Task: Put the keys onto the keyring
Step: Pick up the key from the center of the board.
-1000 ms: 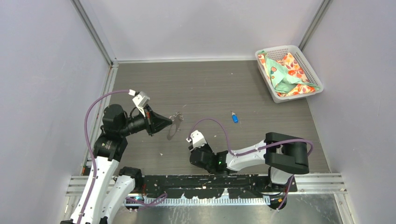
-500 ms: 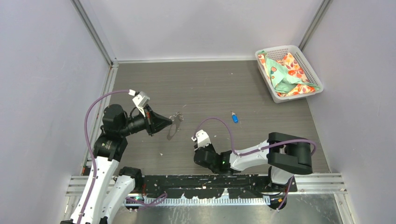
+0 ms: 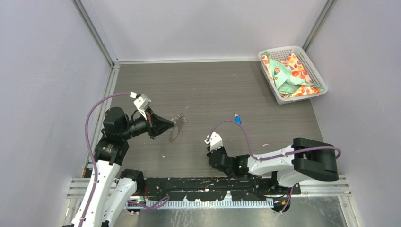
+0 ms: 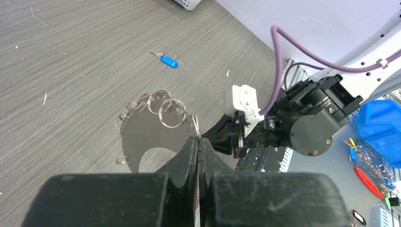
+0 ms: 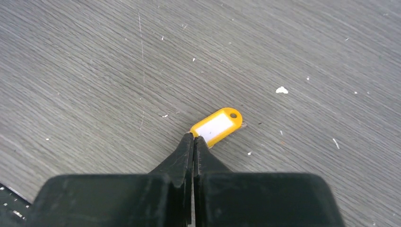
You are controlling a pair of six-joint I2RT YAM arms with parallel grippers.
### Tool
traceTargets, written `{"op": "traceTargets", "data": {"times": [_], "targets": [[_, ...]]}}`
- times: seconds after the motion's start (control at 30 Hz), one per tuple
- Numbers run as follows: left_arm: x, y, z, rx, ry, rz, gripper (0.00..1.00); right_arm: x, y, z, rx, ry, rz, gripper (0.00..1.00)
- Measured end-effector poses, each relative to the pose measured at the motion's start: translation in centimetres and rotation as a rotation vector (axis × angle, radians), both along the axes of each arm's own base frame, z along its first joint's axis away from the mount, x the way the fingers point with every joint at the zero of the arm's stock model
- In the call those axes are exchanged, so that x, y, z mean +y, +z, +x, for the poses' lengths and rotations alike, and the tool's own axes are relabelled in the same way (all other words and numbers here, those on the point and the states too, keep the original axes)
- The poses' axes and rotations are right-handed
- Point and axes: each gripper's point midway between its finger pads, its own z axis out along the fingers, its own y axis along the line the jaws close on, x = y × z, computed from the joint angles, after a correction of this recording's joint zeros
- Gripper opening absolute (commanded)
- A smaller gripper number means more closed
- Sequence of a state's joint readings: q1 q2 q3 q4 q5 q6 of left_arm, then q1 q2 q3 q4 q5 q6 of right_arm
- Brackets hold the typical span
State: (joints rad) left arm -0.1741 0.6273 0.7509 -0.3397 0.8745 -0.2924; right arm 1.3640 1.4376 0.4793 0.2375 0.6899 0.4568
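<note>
A grey wood-grain table [image 3: 213, 85] is seen from above, with a white basket [image 3: 302, 96] holding a patterned cloth [image 3: 289, 72] at its far right corner, well away from both arms.

The left gripper [image 3: 171, 124] is raised above the table and points towards the right arm. Its fingers are clenched on the keyring [image 4: 161, 106], a bunch of silver metal rings that fans out just past the fingertips. A dark grey curved shape sits under the rings, and it is unclear whether that is a plate or a shadow.

The right gripper [image 5: 193, 138] sits low over the table with its fingers pressed together. Their tips touch the near end of the yellow key [image 5: 217, 126], which lies flat just ahead of them. It is not possible to tell whether they actually pinch it.

The blue key [image 3: 237, 119] lies on the table beyond the keyring from the left gripper, well apart from both grippers.
</note>
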Motion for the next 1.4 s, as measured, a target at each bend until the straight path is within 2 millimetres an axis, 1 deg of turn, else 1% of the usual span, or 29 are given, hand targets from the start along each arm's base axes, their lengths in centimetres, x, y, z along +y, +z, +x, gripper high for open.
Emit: {"op": "traceTargets", "data": {"times": [0.13,0.3,0.4,0.47,0.5,0.53,0.57,0.73,0.77,0.8,0.83,0.87,0.93,1.07,1.1,1.23,1.33,1.4], "targets": [[0.0,0.0,0.0,-0.001,0.000,0.000,0.00,-0.4,1.5,-0.2,-0.022,0.033,0.043,0.01],[-0.2,0.0,-0.3,-0.003,-0.020,-0.005,0.00,0.0,3.9,-0.9,-0.029,0.104,0.114,0.01],[-0.6,0.0,-1.1,-0.011,-0.080,-0.015,0.00,0.1,6.2,-1.8,-0.040,0.194,0.150,0.01],[-1.0,0.4,-2.1,-0.025,-0.146,-0.029,0.00,0.0,8.5,-2.5,-0.069,0.272,0.186,0.01],[-1.2,0.6,-2.6,-0.032,-0.185,-0.037,0.00,-0.2,10.5,-3.1,-0.108,0.341,0.203,0.01],[-1.4,0.7,-3.0,-0.035,-0.215,-0.043,0.00,-0.4,11.7,-3.4,-0.136,0.379,0.214,0.01],[-1.6,0.9,-3.5,-0.041,-0.256,-0.050,0.00,-0.8,13.7,-3.9,-0.186,0.443,0.225,0.01],[-2.1,1.3,-6.1,-0.078,-0.436,-0.072,0.00,-1.6,22.2,-5.2,-0.387,0.659,0.208,0.01],[-2.2,1.4,-6.6,-0.084,-0.471,-0.076,0.00,-1.6,23.3,-5.3,-0.407,0.690,0.200,0.01],[-2.4,1.6,-7.2,-0.095,-0.509,-0.079,0.00,-1.4,24.7,-5.5,-0.435,0.734,0.183,0.01],[-2.5,1.9,-7.6,-0.105,-0.539,-0.081,0.00,-1.3,25.5,-5.5,-0.451,0.762,0.170,0.01],[-2.6,2.3,-8.1,-0.118,-0.574,-0.085,0.00,-1.0,26.3,-5.6,-0.466,0.795,0.155,0.01],[-2.8,3.3,-8.9,-0.158,-0.637,-0.090,0.00,-0.5,27.1,-5.7,-0.487,0.862,0.112,0.01],[-2.9,4.6,-10.0,-0.228,-0.717,-0.096,0.00,0.3,27.8,-5.5,-0.482,0.982,0.041,0.01],[-2.9,4.8,-10.1,-0.237,-0.731,-0.098,0.00,0.5,28.0,-5.3,-0.476,1.006,0.029,0.01],[-2.8,4.9,-10.5,-0.269,-0.759,-0.100,0.00,1.3,29.7,-4.3,-0.474,1.100,0.020,0.01],[-2.8,5.0,-10.7,-0.308,-0.768,-0.098,0.00,1.5,31.1,-4.2,-0.484,1.166,0.026,0.01],[-2.8,4.7,-10.6,-0.333,-0.772,-0.096,0.00,2.0,32.1,-4.3,-0.497,1.216,0.032,0.01]]}}
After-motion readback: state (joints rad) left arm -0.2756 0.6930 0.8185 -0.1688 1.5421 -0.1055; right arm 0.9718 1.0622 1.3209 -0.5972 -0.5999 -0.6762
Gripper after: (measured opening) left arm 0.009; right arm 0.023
